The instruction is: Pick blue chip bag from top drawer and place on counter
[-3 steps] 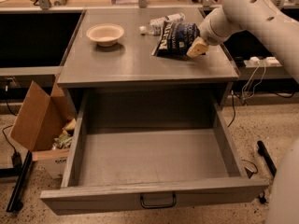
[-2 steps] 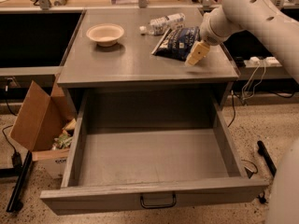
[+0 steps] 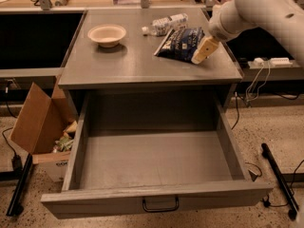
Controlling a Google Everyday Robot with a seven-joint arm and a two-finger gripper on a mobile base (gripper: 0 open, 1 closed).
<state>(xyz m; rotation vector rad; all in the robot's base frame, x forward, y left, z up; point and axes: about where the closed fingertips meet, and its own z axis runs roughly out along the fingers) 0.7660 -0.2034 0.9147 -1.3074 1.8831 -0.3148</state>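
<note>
Camera view, and the blue chip bag is out of the top drawer and lying on the bench, right of centre, its upper corner just beside the clear bottle. The drawer hangs wide open below with nothing in it. The end effector sits low at the bag's right edge, touching it or very nearly. Is it clamped on the foil or already let go? It's already let go.

Here's the danger. If there were still a grip on that foil when the arm pulls back, the bag would get dragged toward the right edge of the bench, and it's already near that side. A sideways sweep could also shove the bag into the bottle and set it rolling toward the bowl.

Against a moment ago, very little has changed. The bag is in the same spot, the bottle is fully in sight, and the end effector has edged slightly up and right.
</note>
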